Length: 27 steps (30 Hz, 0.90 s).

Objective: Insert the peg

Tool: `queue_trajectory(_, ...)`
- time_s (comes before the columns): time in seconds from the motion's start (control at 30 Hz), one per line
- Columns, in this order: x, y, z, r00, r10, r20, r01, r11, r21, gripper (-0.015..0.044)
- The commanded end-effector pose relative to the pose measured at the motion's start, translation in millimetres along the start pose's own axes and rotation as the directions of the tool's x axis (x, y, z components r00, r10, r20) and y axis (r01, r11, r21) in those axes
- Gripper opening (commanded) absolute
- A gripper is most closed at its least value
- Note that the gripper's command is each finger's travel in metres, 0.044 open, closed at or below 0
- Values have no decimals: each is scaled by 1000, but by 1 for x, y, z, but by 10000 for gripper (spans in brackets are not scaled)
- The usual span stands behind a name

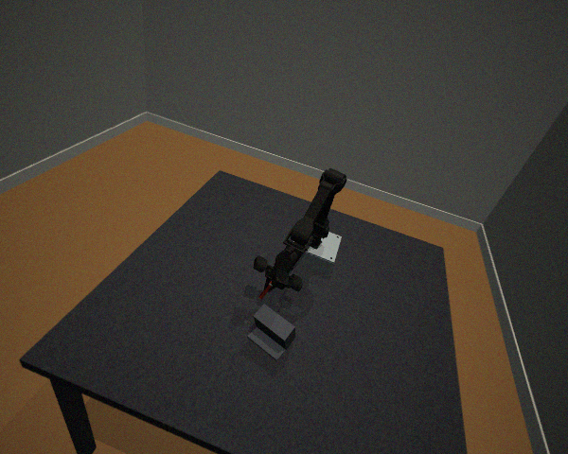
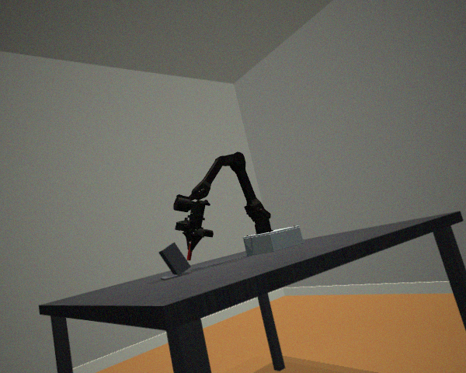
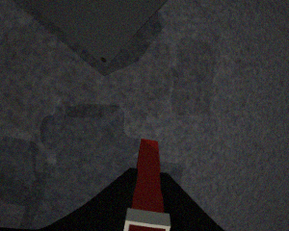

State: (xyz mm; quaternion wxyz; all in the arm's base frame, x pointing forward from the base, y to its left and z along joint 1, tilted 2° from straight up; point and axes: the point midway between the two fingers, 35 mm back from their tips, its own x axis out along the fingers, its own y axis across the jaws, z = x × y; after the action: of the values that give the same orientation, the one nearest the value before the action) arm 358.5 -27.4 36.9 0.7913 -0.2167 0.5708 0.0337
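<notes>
On the dark table (image 1: 372,312) (image 2: 241,280), the gripper (image 1: 270,284) (image 2: 190,242) (image 3: 147,177) clasps the red peg (image 1: 264,291) (image 2: 189,252) (image 3: 148,173) beside the sloped panel (image 1: 275,323) (image 2: 175,258) (image 3: 101,29); alignment seems in hand, calling for tilting toward the hole.

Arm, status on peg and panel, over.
Gripper shut on red peg. Peg off table, outside sloped panel. Nothing seen blocking between them.
</notes>
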Motion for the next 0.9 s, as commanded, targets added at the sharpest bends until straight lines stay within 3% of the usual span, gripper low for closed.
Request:
queue_trajectory(0.0,0,4,2,1000,-22,20,21,1000,17,0)
queue_trajectory(0.87,-1,28,14,983,-113,146,98,990,104,0)
